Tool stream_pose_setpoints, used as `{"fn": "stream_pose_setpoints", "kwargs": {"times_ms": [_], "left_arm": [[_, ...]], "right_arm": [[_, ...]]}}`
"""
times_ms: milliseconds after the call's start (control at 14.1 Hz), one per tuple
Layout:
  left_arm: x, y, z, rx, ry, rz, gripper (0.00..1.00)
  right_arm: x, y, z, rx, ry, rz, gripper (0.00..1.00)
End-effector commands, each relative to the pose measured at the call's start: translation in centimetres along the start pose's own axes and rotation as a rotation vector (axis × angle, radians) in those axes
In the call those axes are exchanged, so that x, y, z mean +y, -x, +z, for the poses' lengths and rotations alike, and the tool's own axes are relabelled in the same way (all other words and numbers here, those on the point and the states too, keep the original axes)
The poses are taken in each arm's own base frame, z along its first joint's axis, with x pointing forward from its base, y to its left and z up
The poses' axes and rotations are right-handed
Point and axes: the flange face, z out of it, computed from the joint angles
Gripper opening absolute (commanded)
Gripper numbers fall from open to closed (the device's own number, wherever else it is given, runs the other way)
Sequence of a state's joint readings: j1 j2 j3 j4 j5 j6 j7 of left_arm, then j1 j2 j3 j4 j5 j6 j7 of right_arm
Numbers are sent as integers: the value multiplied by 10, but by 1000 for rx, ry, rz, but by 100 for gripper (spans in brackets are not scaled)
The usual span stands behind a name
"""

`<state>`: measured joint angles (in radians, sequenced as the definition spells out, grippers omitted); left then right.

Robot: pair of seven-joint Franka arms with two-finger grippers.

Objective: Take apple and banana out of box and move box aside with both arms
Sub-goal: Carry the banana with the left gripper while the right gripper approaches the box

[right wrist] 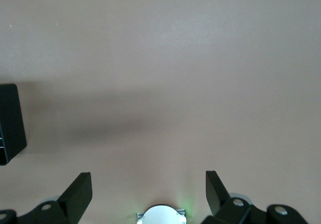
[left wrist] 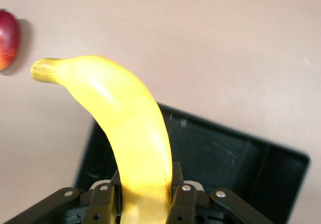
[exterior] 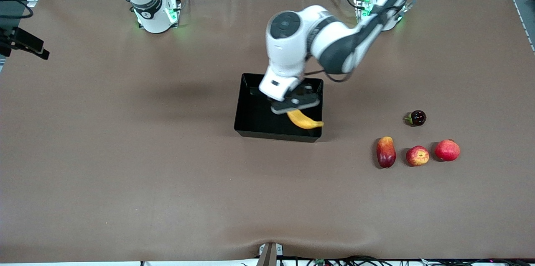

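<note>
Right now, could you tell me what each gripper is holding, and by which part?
The left gripper holds the banana by one end, over the box. The right gripper holds nothing; its jaws are open.

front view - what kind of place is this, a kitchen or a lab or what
Most likely a robotics lab bench, not a kitchen. Two robot bases are bolted along one edge of a bare brown table, cables trail off its edges, and the left gripper holds a banana over a black box.

Box: glossy black plastic, faintly scratched inside. Banana: smooth, waxy yellow skin with a soft sheen; apple, at its 4 o'clock in the front view: shiny red-yellow skin. Table: matt brown covering, slightly rippled.
</note>
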<state>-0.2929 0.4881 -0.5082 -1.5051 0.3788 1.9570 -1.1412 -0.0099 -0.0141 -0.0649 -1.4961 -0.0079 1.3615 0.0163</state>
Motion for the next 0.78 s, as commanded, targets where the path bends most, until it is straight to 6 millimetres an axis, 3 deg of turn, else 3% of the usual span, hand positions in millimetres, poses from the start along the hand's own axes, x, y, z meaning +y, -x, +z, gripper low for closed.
{"fn": "stream_pose_setpoints", "kwargs": {"times_ms": [0,142,355,568,709], "left_arm": [[-57,-55,3,-33,-9,-60,0],[-109,-106,25,-58,-26,-39,0],[-193,-180,87,-88,-4,-198,0],[-259,-229,141,-66,93,-412,0],[-293,-245,186,-67,136,-466,0]], "right_arm": [[-5,-16,18,-46,-8,-20,100],[-32,-23,37,-94,-1,-59,100],[-73,-25,61,-143,-13,-93,100],[-96,-30,90,-142,-33,-57,100],[-125,-29,111,-125,-26,-90,100]]}}
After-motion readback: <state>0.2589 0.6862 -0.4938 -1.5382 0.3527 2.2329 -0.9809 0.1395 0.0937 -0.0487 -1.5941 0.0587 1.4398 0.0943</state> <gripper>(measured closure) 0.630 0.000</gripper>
